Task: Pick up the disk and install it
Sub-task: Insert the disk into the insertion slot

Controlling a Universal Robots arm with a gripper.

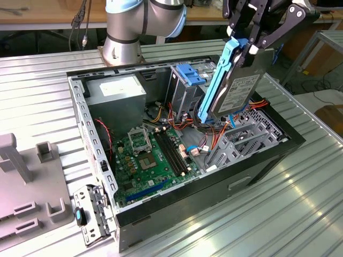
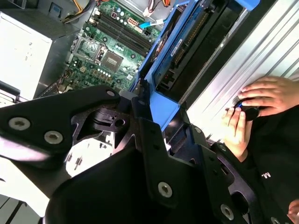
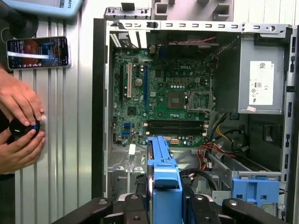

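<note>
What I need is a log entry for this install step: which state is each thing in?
computer case: lying on its side, side panel off, interior exposed.
disk: lifted, tilted on edge above the computer case, not yet seated.
hand: shut on the disk's upper end.
phone: face up, screen lit.

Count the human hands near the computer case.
2. One hand and the other hand rest together on the ribbed table beside the case, both touching a small black object. Others may be hidden.
</note>
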